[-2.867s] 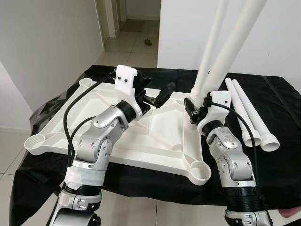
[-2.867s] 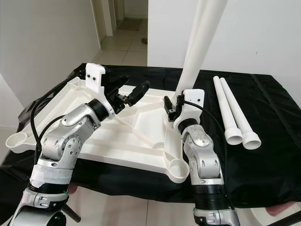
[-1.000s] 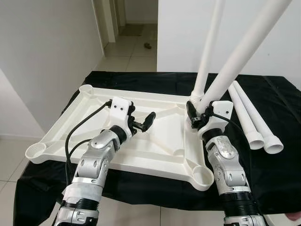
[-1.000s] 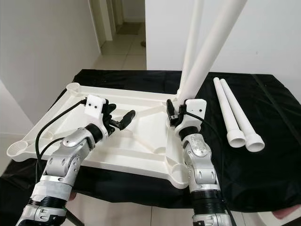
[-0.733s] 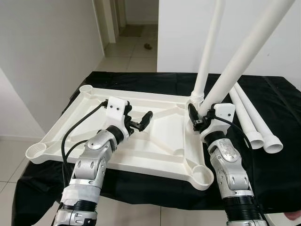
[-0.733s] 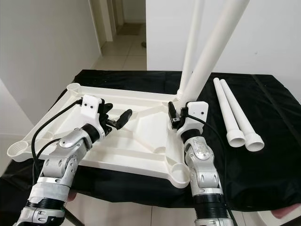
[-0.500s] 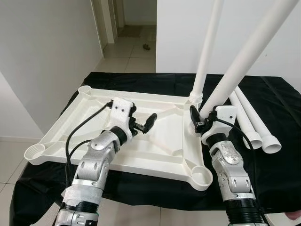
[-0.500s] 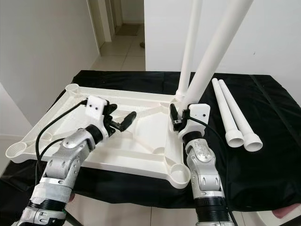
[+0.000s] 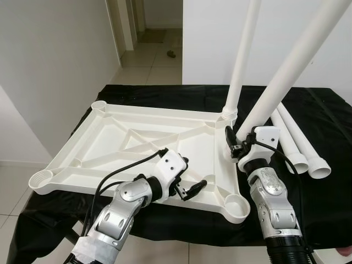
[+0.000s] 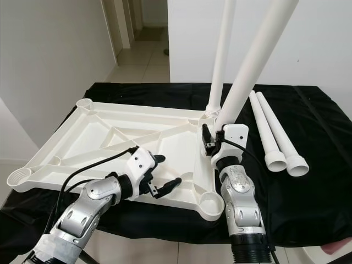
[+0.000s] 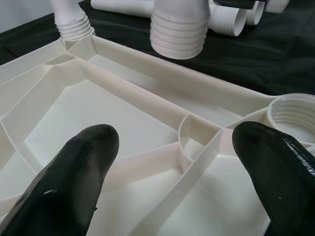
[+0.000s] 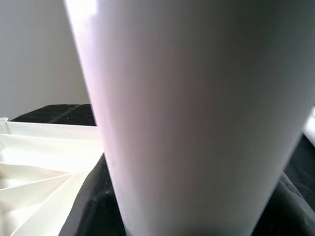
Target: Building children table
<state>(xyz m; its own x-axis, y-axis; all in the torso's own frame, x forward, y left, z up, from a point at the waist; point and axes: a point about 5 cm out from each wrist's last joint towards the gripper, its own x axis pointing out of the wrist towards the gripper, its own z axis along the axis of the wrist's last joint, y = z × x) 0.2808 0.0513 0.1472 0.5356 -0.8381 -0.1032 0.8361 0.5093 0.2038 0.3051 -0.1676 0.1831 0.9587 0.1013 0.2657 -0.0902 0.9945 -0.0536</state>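
The white tabletop (image 9: 137, 144) lies upside down on the black-covered table. One white leg (image 9: 242, 55) stands upright, screwed into the far right corner socket. My right gripper (image 9: 236, 145) is shut on a second leg (image 9: 291, 60), held tilted with its threaded end (image 11: 178, 29) hanging just above the tabletop's right edge. This leg (image 12: 197, 118) takes up most of the right wrist view. My left gripper (image 9: 190, 177) is open and holds nothing. It hovers over the tabletop's near edge, left of the near right corner socket (image 9: 235, 204).
Two loose white legs (image 9: 297, 144) lie side by side on the black cloth (image 9: 324, 110) to the right of the tabletop. Three corner sockets stand without legs. A white wall rises on the left, and a doorway opens behind the table.
My left gripper has pulled back from the tabletop's middle to its near edge, closer to the near right corner. The right gripper, still shut on the tilted leg, has shifted slightly.
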